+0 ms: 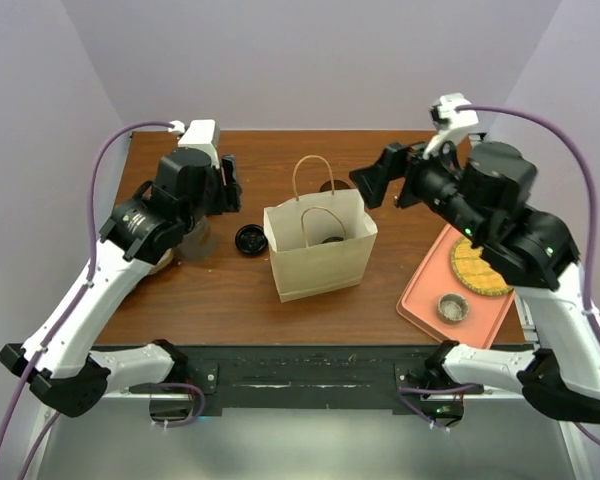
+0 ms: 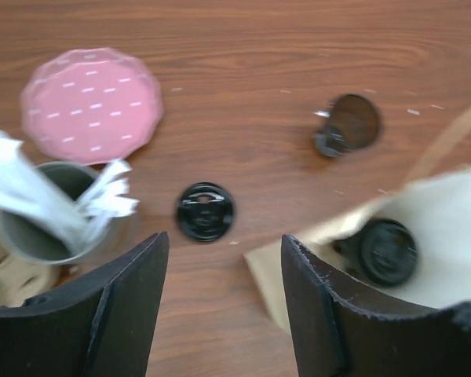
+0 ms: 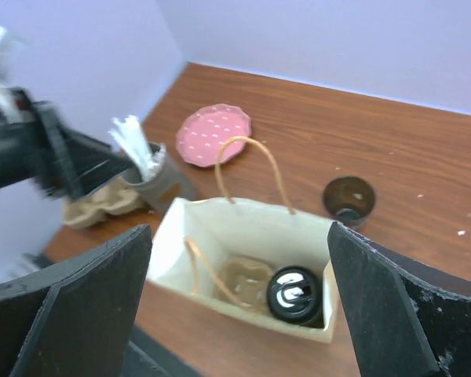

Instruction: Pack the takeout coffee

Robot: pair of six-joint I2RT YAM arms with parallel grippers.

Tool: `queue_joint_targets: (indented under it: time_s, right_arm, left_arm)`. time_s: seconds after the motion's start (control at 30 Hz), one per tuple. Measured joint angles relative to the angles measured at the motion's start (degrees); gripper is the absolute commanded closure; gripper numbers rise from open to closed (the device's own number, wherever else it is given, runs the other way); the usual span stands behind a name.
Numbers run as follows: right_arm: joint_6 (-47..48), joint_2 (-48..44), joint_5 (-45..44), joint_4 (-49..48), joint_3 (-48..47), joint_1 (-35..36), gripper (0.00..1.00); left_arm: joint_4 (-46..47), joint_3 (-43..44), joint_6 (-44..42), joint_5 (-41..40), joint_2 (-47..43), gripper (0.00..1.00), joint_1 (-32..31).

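Observation:
The takeout coffee (image 3: 296, 295), a short dark cup with a black lid, stands upright inside the open paper bag (image 3: 237, 229), in its right-hand corner. From above only its lid (image 1: 332, 240) shows, and the left wrist view catches it too (image 2: 385, 251). My right gripper (image 3: 239, 236) hovers open above the bag mouth, its fingers spread wide and holding nothing. My left gripper (image 2: 224, 259) is open over bare table left of the bag (image 2: 447, 228), nothing between its fingers. In the top view the left gripper (image 1: 230, 185) and right gripper (image 1: 378, 185) flank the bag (image 1: 320, 250).
A loose black lid (image 2: 206, 211) lies left of the bag. An empty dark cup (image 2: 348, 124) stands behind it. A pink plate (image 2: 92, 104), a grey cup of white utensils (image 2: 55, 212) and a pulp carrier (image 3: 98, 204) sit far left. An orange tray (image 1: 425, 295) lies right.

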State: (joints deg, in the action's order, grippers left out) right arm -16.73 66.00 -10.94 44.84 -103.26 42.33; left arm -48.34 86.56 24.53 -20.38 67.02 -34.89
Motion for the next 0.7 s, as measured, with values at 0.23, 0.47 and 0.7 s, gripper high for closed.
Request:
queue_joint_targets:
  time_s: [0.23, 0.47, 0.7]
  right_arm:
    - [-6.4, -12.07, 3.54, 1.33, 7.3, 0.0, 0.01]
    - [-6.71, -19.34, 4.92, 2.82, 10.03, 0.0, 0.01]
    - [-3.26, -19.78, 4.94, 7.15, 9.7, 0.0, 0.01]
  left_arm:
    - [-4.7, -0.59, 0.74, -7.28, 6.62, 0.45, 5.51]
    - [-6.88, -5.03, 3.02, -6.73, 7.69, 0.51, 17.33]
    - [-2.08, -7.28, 5.09, -3.41, 3.45, 0.66, 28.68]
